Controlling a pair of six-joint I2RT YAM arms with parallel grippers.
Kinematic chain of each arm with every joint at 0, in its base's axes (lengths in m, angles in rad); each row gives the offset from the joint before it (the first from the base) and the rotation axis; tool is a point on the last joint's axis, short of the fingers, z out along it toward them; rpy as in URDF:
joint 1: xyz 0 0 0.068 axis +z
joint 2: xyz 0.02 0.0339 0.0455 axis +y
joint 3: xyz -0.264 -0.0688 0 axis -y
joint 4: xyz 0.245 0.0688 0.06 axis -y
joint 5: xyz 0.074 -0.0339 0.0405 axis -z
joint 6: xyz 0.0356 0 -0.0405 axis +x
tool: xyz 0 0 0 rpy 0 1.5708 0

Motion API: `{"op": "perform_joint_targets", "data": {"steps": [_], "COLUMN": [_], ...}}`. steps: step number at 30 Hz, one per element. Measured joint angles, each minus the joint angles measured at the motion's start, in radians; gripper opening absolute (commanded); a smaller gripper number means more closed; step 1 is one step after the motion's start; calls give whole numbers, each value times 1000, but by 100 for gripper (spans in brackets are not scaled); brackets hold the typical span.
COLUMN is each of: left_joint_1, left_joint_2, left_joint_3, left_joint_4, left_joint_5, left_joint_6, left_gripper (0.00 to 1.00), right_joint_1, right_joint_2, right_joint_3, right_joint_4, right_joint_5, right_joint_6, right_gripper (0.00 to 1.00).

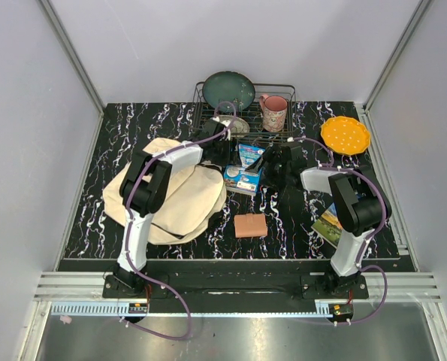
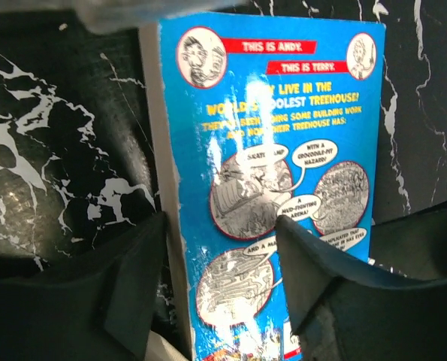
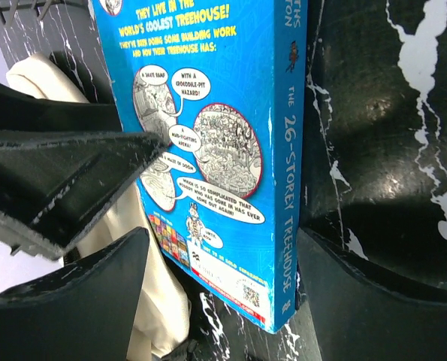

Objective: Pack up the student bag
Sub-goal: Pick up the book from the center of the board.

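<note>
Left gripper (image 2: 219,226): one finger lies on the back cover of the blue book (image 2: 283,113), the other at its page edge. They do not pinch it yet. Right gripper (image 3: 223,241): jaws spread wide, the book's lower end between them, spine toward the right finger. Student bag (image 1: 182,203) lies flat on the marbled table (image 1: 291,214), just left of the book.
</note>
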Motion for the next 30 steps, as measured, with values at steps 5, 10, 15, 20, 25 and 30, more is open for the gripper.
{"op": "perform_joint_targets", "data": {"steps": [5, 10, 15, 20, 25, 30], "left_joint_1": [22, 26, 26, 27, 29, 37], "left_joint_2": [-1, -2, -2, -5, -5, -5], "left_joint_3": [-37, -59, -81, -98, -111, -138], "left_joint_4": [67, 137, 190, 231, 271, 349], "left_joint_5": [23, 58, 80, 101, 140, 192], "left_joint_6": [-34, -74, -100, -119, -130, -148], "left_gripper": [28, 11, 16, 41, 40, 31], "right_joint_1": [-3, -5, -9, -11, -11, -14], "right_joint_2": [-10, -43, -48, -48, -48, -48], "right_joint_3": [-24, -78, -95, -96, -97, -99], "right_joint_4": [19, 51, 69, 69, 69, 69], "right_joint_5": [-1, 2, -1, -2, -3, -9], "right_joint_6": [9, 19, 29, 37, 41, 46], "right_gripper": [85, 85, 84, 84, 84, 84]}}
